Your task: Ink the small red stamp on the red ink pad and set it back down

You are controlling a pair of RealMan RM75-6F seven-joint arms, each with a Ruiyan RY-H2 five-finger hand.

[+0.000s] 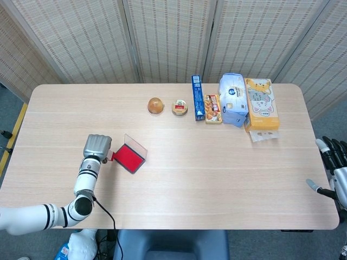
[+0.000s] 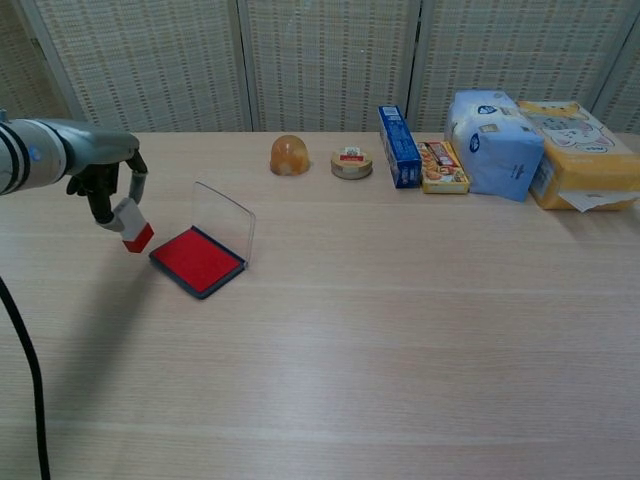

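Holding the small red stamp (image 2: 131, 225) pinched in its fingers (image 2: 134, 176), the left hand (image 2: 104, 172) hovers just left of the red ink pad (image 2: 197, 260) (lid upright). Right hand (image 1: 336, 172): fingers apart, far off.

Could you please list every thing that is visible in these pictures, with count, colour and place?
Small red stamp with white handle: one, held above the table, just left of the pad.
Red ink pad with open clear lid: one, left of centre.
Amber round object: one, back row.
Small round tin: one, back row.
Blue upright box: one.
Flat snack packet: one, orange-red.
Light blue tissue pack: one.
Yellow cat-print box: one, far right.
Left hand: grips the stamp.
Right hand: right table edge, empty.
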